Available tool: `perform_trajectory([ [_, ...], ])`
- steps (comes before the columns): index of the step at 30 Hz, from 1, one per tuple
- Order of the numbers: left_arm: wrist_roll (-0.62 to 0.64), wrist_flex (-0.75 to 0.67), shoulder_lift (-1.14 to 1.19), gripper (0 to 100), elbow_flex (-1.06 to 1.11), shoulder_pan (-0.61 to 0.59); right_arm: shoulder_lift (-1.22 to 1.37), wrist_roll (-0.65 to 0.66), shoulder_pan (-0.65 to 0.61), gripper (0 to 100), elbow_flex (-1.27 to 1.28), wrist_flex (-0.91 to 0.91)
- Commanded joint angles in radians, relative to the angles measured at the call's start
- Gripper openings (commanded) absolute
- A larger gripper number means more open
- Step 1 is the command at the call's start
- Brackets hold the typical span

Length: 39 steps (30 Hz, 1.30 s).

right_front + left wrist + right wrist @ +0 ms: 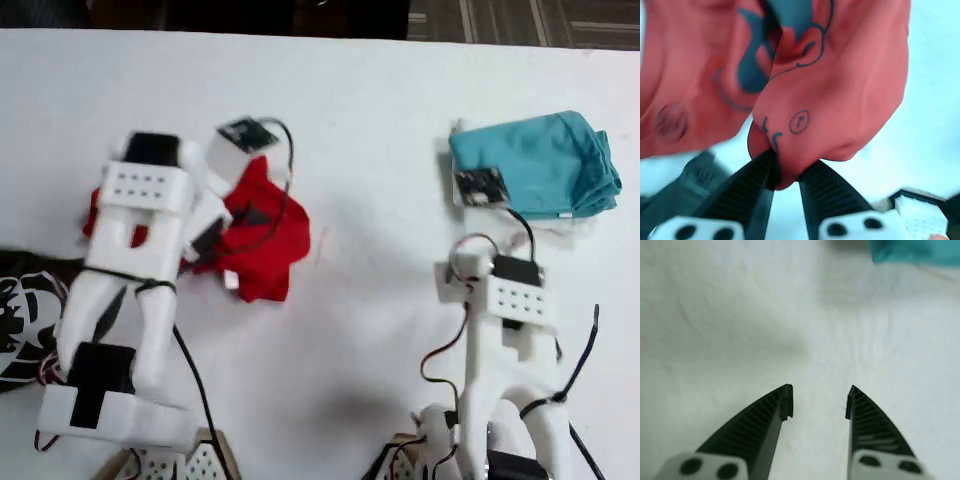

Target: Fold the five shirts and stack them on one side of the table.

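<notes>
A crumpled red shirt [262,232] with a dark print lies left of the table's middle, partly under the left arm. My left gripper [788,167] is shut on a fold of this red shirt [830,95], pinched between the black fingers [752,182]. A folded teal shirt [545,165] rests at the far right of the table. My right gripper [819,400] hangs open over bare white table, with an edge of the teal shirt [915,251] just beyond it. A black and white shirt [25,310] lies at the left edge.
The white table [370,300] has free room in the middle between the two arms. Both arm bases and their cables [445,350] stand at the near edge. A dark floor runs behind the table's far edge.
</notes>
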Motion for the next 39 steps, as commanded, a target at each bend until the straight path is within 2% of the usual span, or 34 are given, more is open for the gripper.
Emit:
perform_trajectory([
  [1, -0.008, 0.046, -0.069, 3, -0.088, -0.103, 0.044, -0.052, -0.108, 18.0, -0.150, -0.005],
  [5, -0.106, 0.048, -0.198, 3, -0.036, -0.210, 0.277, -0.094, -0.200, 18.0, -0.408, 0.068],
  [11, -0.253, 0.044, -0.439, 3, 0.148, -0.417, 0.673, -0.157, -0.361, 18.0, -0.954, 0.282],
  [17, -0.405, 0.041, -0.526, 3, 0.320, -0.644, 1.004, -0.273, -0.513, 18.2, -1.461, 0.420],
  [19, -0.436, 0.041, -0.526, 3, 0.340, -0.715, 1.113, -0.293, -0.564, 21.8, -1.602, 0.452],
  [22, -0.468, 0.032, -0.528, 3, 0.351, -0.792, 1.267, -0.313, -0.642, 32.8, -1.798, 0.503],
  [24, -0.468, 0.028, -0.528, 3, 0.351, -0.819, 1.356, -0.311, -0.690, 37.1, -1.924, 0.532],
  [31, -0.459, 0.031, -0.528, 3, 0.352, -0.829, 1.613, -0.305, -0.814, 37.2, -2.219, 0.541],
  [39, -0.459, 0.035, -0.534, 3, 0.351, -0.829, 1.805, -0.301, -0.794, 37.1, -2.302, 0.545],
])
